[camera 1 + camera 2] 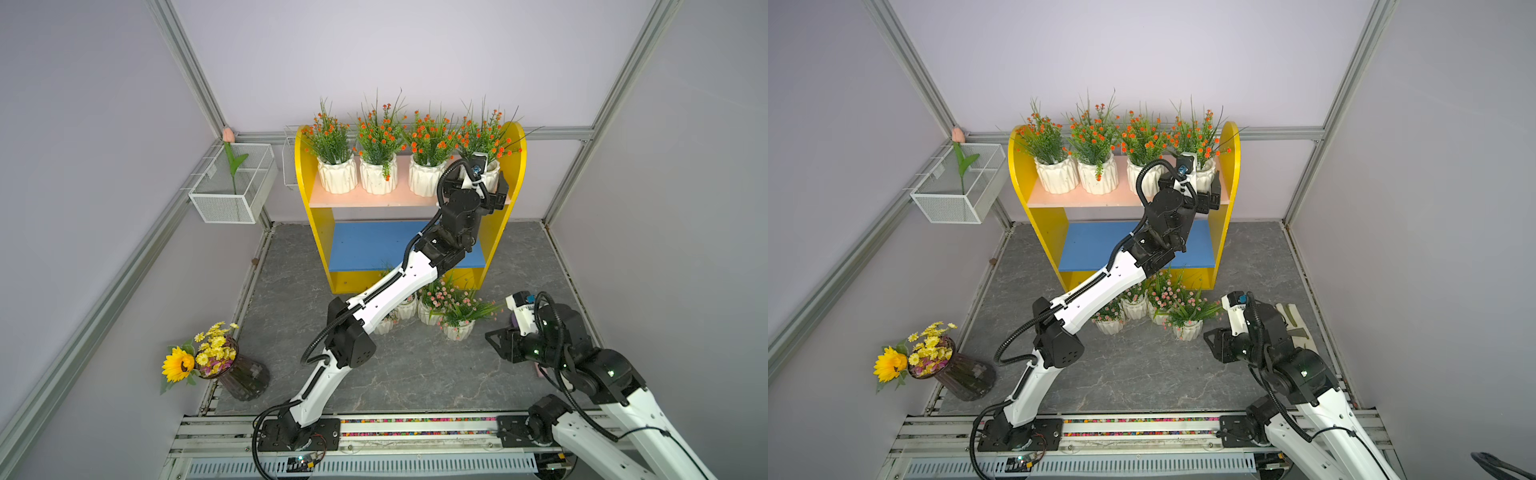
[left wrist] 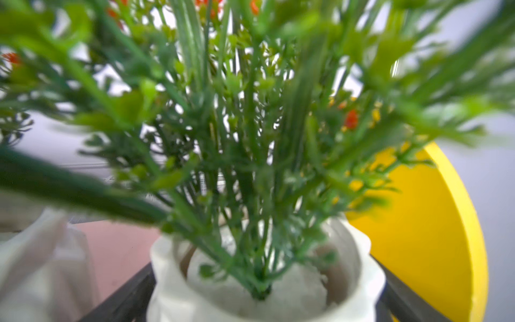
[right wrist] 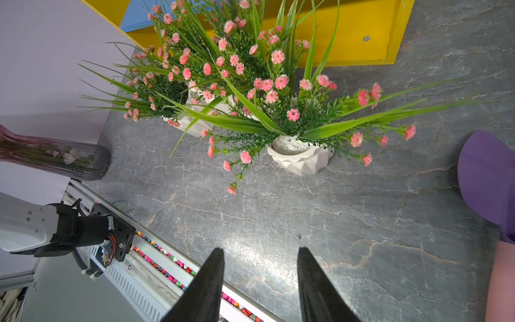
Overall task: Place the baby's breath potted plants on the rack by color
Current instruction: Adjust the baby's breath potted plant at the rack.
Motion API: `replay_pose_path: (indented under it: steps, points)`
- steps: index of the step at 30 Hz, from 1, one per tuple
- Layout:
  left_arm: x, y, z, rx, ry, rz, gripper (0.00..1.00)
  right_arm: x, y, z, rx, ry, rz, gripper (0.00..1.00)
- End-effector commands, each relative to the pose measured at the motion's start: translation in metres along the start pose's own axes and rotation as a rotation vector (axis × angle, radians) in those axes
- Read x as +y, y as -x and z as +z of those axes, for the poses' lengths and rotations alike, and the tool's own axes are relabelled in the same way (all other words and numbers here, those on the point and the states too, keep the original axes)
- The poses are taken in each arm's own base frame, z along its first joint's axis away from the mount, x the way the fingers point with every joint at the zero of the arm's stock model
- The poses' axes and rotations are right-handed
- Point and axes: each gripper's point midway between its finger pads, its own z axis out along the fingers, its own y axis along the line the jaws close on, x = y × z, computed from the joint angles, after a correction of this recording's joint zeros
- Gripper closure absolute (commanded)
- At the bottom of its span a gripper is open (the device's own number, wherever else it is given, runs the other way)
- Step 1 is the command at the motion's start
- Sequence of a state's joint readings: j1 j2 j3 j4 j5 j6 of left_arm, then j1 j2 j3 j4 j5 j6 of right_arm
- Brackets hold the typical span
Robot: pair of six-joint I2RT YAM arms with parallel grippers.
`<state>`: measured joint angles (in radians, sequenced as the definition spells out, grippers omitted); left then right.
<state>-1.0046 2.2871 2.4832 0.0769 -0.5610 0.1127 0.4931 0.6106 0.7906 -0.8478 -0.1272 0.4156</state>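
Rack (image 1: 305,178): stands upright at the back of the bench (image 1: 415,374); yellow round-topped side panels, pale pink upper board (image 1: 374,199), blue lower board (image 1: 365,245).

Orange plants: four white pots in one row on the upper board, upright and close side by side; counting from the robot's left, first pot (image 1: 336,176), second pot (image 1: 377,178), third pot (image 1: 424,180), fourth pot (image 1: 493,172).

Fourth pot: stands at the right end of the row, just beside the right side panel (image 2: 418,237); partly covered by the left claw in both top views.

Left claw (image 1: 474,188): reaches in over the front edge of the upper board; wide open, with one of the dark fingers (image 2: 122,295) on each side of the fourth pot.

Pink plants: four white pots clustered on the bench just in front of the rack's base, sprigs tangled together; front pot (image 3: 299,157) nearest the right claw, another pot (image 1: 384,326) half hidden under the left arm.

Right claw (image 3: 261,248): hangs low over the bench, near the pink cluster but apart from it; fingers partway apart, gripping nothing.

Vase (image 1: 245,376): dark glass with sunflower and daisies, at the left front corner of the bench.

Tulip (image 1: 232,162): single stem in a white wire basket (image 1: 224,208) on the left wall.
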Motion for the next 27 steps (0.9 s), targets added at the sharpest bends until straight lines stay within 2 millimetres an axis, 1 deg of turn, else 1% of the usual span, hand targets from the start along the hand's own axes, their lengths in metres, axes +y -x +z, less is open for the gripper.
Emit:
replay_pose_path:
  steps: [1, 5, 6, 15, 16, 18, 27]
  points:
    - [-0.004, 0.026, -0.013, -0.046, 0.02, 0.026, 0.0, -0.002, -0.001, 0.001, -0.012, -0.004, 0.013, 0.53]
    - [-0.007, 0.03, -0.019, -0.058, 0.046, 0.059, 0.0, -0.002, 0.0, 0.001, -0.011, -0.002, 0.012, 0.52]
    - [-0.007, 0.028, -0.02, -0.053, 0.051, 0.064, 0.0, -0.002, -0.001, 0.001, -0.01, -0.002, 0.012, 0.52]
    - [0.0, 0.033, -0.024, -0.058, 0.078, 0.061, 0.0, -0.002, 0.0, 0.001, -0.013, -0.003, 0.013, 0.51]
    - [0.005, 0.033, -0.024, -0.051, 0.11, 0.064, 0.0, -0.002, -0.001, 0.001, -0.012, -0.003, 0.012, 0.51]
    - [0.008, 0.034, -0.026, -0.054, 0.12, 0.064, 0.0, -0.002, 0.0, 0.001, -0.014, -0.004, 0.012, 0.5]
    - [0.008, 0.038, -0.03, -0.053, 0.1, 0.067, 0.0, -0.003, 0.0, 0.001, -0.016, -0.006, 0.012, 0.49]
